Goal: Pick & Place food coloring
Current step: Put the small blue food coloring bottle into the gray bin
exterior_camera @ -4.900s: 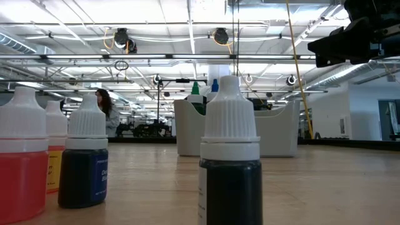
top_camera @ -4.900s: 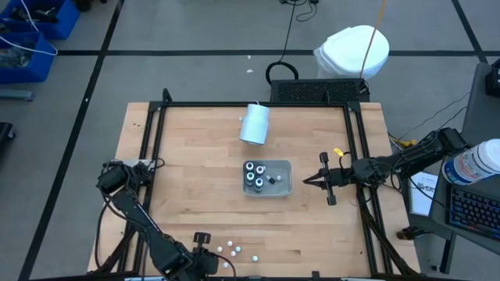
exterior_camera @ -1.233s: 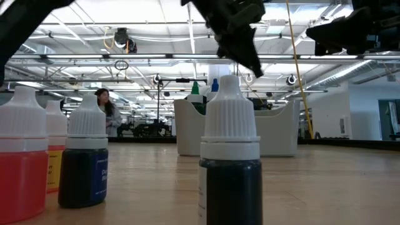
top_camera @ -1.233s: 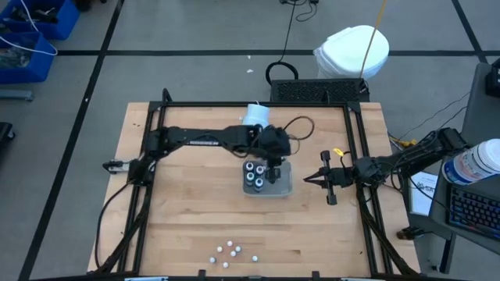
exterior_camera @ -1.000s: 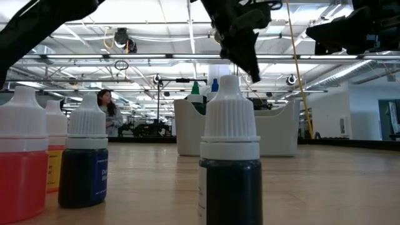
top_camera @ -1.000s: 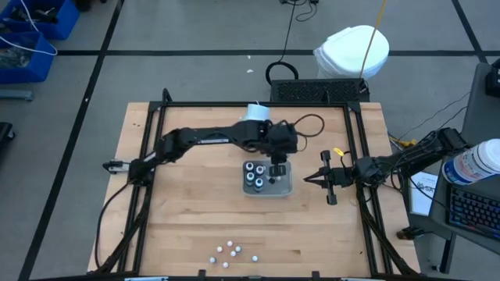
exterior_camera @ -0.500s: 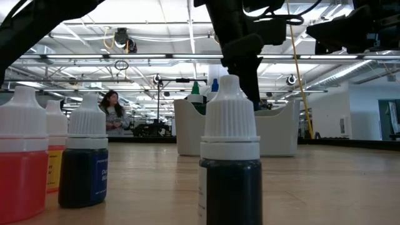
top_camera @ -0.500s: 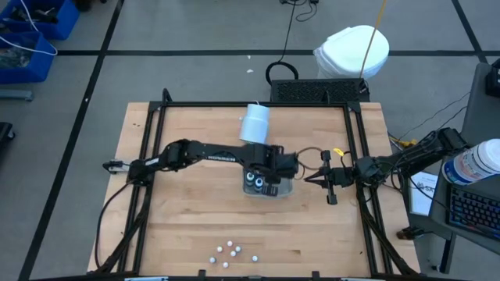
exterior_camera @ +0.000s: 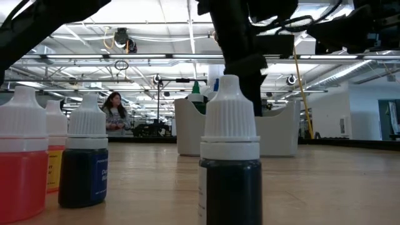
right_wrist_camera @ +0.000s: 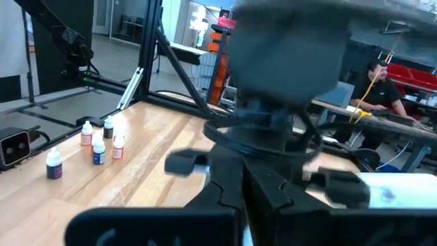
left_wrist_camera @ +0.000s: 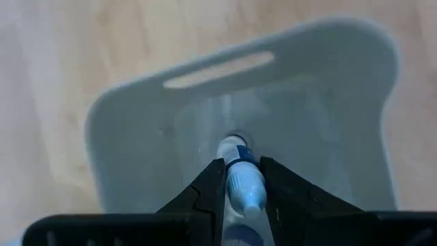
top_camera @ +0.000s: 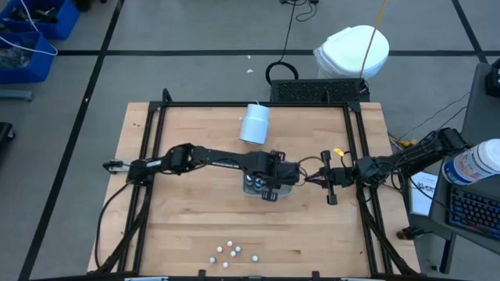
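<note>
**Q:** Wooden tabletop, high view: where is the left claw?

**A:** At the centre, over the pale grey-blue tray. Its 2 fingers are clamped on 1 food coloring bottle, white-capped with a blue band, held down inside the tray.

**Q:** And the remaining food coloring?

**A:** Other bottles stand in the tray at its 9 o'clock side, partly hidden by the arm. A loose cluster sits near the 6 o'clock edge of the tabletop; the low view shows red and dark ones upright.

**Q:** The right claw?

**A:** Waiting at 3 o'clock, just beside the tray, fingers together and empty. A pale cylinder lies toward 12 o'clock.
</note>
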Robot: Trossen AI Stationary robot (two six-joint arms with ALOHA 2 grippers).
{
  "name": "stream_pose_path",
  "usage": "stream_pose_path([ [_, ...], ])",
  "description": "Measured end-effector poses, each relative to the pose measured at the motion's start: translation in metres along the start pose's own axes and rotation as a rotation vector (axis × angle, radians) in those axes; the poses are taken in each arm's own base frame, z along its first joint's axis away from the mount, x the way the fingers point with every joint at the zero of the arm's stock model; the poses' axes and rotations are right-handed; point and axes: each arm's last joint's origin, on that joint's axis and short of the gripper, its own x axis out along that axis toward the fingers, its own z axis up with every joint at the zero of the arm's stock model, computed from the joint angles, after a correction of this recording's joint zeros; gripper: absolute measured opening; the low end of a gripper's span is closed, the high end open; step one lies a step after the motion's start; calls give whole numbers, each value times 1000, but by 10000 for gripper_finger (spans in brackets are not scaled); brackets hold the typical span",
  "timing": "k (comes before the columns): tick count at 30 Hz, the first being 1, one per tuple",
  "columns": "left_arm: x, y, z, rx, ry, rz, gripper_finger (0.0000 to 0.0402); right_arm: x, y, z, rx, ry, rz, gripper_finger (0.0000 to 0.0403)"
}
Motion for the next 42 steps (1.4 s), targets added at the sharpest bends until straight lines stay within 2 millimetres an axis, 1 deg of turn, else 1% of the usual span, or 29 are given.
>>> stream_pose_path([
  [6,7,-8,-2,41,35,0,85,0,0,-1,-1,4,3,0],
  [15,5,-7,-2,35,40,19,85,0,0,-1,0,2,2,0],
  [19,4,-11,-3,54,60,3,85,0,0,-1,0,2,2,0],
  [22,4,-14,-6,95,75,-53,85,0,0,0,0,2,2,0],
  [26,13,-17,-9,142,84,-49,85,0,0,0,0,2,2,0],
  [37,13,-13,-8,153,66,-41,85,0,0,0,0,0,1,0],
  [42,23,-16,-13,175,71,-64,85,0,0,0,0,2,1,0],
])
